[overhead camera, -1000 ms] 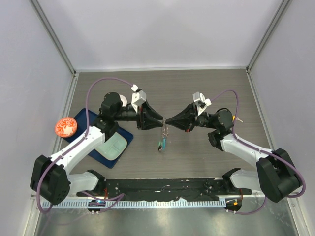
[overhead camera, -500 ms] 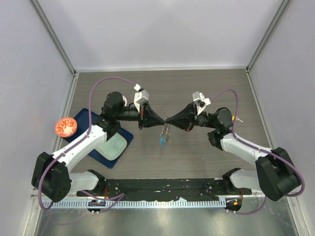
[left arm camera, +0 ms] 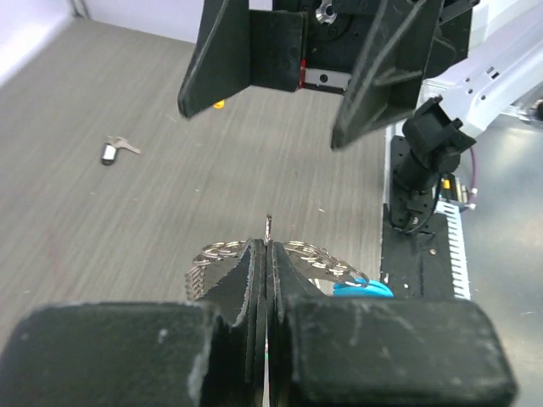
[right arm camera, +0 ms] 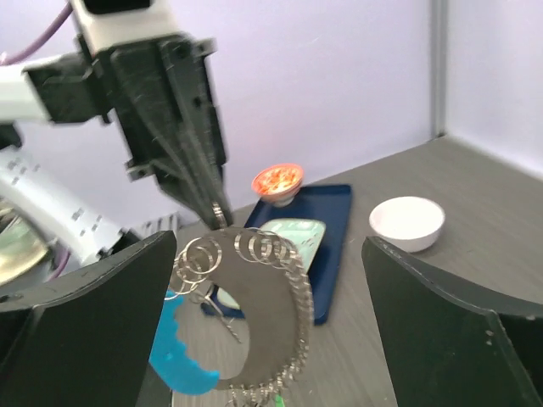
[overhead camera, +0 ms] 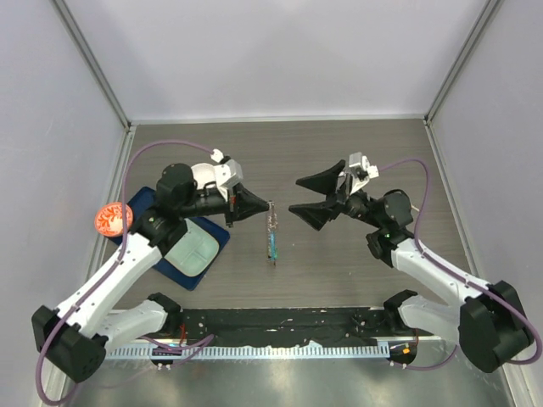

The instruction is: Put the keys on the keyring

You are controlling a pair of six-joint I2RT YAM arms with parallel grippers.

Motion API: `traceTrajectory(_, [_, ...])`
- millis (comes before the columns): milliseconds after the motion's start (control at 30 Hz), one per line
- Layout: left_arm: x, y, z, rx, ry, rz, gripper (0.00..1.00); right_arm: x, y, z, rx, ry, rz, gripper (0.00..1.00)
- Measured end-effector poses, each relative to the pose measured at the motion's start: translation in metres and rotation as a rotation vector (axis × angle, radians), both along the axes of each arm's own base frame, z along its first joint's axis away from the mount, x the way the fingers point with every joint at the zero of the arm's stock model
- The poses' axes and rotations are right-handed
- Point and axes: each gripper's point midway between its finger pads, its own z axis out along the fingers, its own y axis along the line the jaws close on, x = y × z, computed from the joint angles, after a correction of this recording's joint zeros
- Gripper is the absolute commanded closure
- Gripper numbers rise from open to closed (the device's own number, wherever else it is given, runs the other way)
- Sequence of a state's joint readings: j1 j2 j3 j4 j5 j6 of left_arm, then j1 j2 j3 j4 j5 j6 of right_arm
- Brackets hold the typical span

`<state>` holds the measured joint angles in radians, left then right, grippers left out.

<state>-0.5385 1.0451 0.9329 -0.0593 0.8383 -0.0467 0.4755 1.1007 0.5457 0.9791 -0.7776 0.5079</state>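
Left tool [left arm camera: 266, 250] is clamped shut on the wire at the top of the keyring [right arm camera: 265, 248]. The ring hangs free below the tips, with its fringe of small split rings and the blue tag [right arm camera: 174, 343] lowest. Right tool [overhead camera: 294, 196] is spread wide and holds nothing. It faces the left tool tip to tip, with the ring between them, and doesn't touch it.

My read is that the step in hand is fetching a key with the right tool.
- The loose key [left arm camera: 114, 151] lies flat on the tabletop [left arm camera: 127, 220], past the right tool and off to one side, well apart from the ring.
- It's thin and flat, so come straight down and close across its narrow width.
- Leave the hole end exposed for threading.
- Keep the left tool locked and level, because the ring will likely swing if you nudge it.
- I can't tell where the wire opens. The fringe crowds it, so check before you bring the key in.

Behind the left tool:
- a white bowl [right arm camera: 407, 222]
- a blue tray [right arm camera: 335, 212] carrying a pale green plate [right arm camera: 293, 231]
- an orange-red bowl [right arm camera: 277, 180] at the tray's edge

All of these sit on the left tool's side, away from the key. Nothing lies between the right tool and the key, but the right arm has to swing away from the ring to reach it.
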Motion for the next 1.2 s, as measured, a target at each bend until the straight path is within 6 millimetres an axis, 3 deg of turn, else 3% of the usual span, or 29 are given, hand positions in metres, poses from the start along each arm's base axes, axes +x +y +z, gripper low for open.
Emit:
traceTrajectory(133, [-0.007,0.013,0.010,-0.022,-0.080,0.059,1.00,0.010,-0.017,0.016,0.062,0.008,-0.142,0.00])
traceTrajectory(267, [-0.010,0.021,-0.008,-0.017,-0.080,0.101,1.00,0.036,-0.034,0.003,0.028,0.099,-0.314,0.00])
traceTrajectory(400, [-0.010,0.029,-0.029,0.005,-0.050,0.149,1.00,0.070,-0.053,-0.025,-0.094,0.229,-0.518,0.02])
traceTrajectory(600, [0.002,0.040,-0.030,0.027,-0.055,0.259,1.00,0.116,-0.098,-0.062,-0.310,0.357,-0.830,0.08])
traceTrajectory(700, [0.010,0.047,-0.036,0.058,-0.037,0.321,1.00,0.135,-0.128,-0.097,-0.428,0.446,-0.963,0.13])
traceTrajectory(833, [0.019,0.056,-0.049,0.109,-0.015,0.389,1.00,0.154,-0.161,-0.147,-0.569,0.575,-1.089,0.24])
traceTrajectory(967, [0.024,0.064,-0.056,0.143,-0.010,0.443,1.00,0.175,-0.181,-0.186,-0.671,0.664,-1.153,0.41])
traceTrajectory(1200, [0.032,0.074,-0.061,0.182,-0.028,0.508,1.00,0.221,-0.204,-0.220,-0.727,0.753,-1.210,0.60])
